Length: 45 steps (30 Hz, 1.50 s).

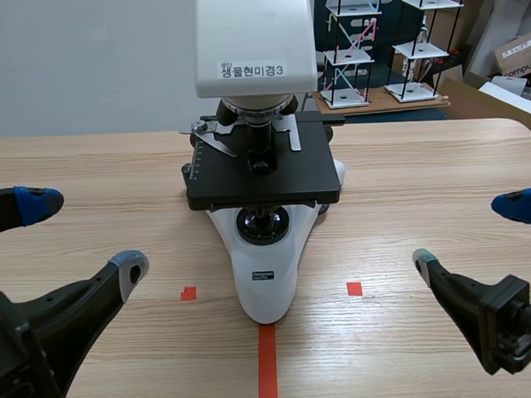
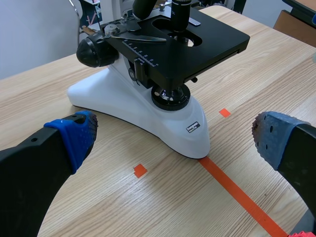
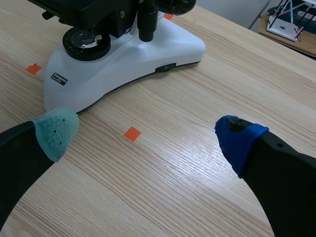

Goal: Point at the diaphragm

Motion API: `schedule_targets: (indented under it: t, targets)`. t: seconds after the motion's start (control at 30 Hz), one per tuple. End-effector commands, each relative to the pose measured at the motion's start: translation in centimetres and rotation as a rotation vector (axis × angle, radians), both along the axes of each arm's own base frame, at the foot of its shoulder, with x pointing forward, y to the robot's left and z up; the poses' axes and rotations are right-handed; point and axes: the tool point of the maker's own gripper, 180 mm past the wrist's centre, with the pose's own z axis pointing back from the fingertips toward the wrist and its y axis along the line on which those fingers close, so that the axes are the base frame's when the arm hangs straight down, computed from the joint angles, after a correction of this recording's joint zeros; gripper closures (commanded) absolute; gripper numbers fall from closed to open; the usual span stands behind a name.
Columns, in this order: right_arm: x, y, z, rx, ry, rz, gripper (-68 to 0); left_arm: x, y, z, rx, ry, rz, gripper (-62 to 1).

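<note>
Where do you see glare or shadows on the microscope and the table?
Scene view: the black stage shades the round light port beneath it, and the microscope base drops a soft shadow on the table. Right wrist view: a pale sheen lies on the wood by the right gripper.

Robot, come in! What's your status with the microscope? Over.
Left pincer open, right pincer open, both apart from microscope. Nothing pointing under its stage yet. Path clear.

Top of the microscope point(image 1: 268, 306) is chopped off
Its head point(image 1: 254, 41) runs out past the scene view's edge, the stage point(image 1: 263, 177) covers most of what's underneath, and the base label point(image 1: 264, 274) is too tiny to read.
</note>
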Motion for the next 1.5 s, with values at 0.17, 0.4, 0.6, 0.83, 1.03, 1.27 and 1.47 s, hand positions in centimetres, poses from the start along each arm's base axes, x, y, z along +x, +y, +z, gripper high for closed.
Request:
schedule_targets:
  t: [0.17, 0.4, 0.6, 0.83, 1.03, 1.27, 1.47]
  targets:
    - [0.5, -0.1, 0.9, 0.006, -0.035, -0.001, -60.8, -0.1, 0.0, 0.4, -0.014, -0.008, 0.003, -62.3]
    - [0.5, -0.1, 0.9, 0.007, -0.035, -0.001, -60.8, 0.0, -0.1, 0.5, -0.018, -0.013, 0.003, -62.3]
    - [0.5, -0.1, 0.9, 0.007, -0.035, -0.001, -60.8, 0.0, -0.1, 0.5, -0.019, -0.015, 0.003, -62.3]
    - [0.5, -0.1, 0.9, 0.007, -0.035, -0.001, -60.8, 0.0, 0.2, 0.1, -0.017, -0.006, 0.01, -62.3]
    - [0.5, -0.1, 0.9, 0.007, -0.035, -0.001, -60.8, -0.5, 1.8, -2.5, -0.069, 0.024, 0.068, -34.3]
    - [0.5, -0.1, 0.9, 0.007, -0.035, -0.001, -60.8, -0.6, 4.8, -6.4, -0.116, 0.041, 0.172, -6.8]
    - [0.5, -0.1, 0.9, 0.007, -0.035, -0.001, -60.8, 0.3, 5.3, -9.0, -0.054, -0.031, 0.128, -3.7]
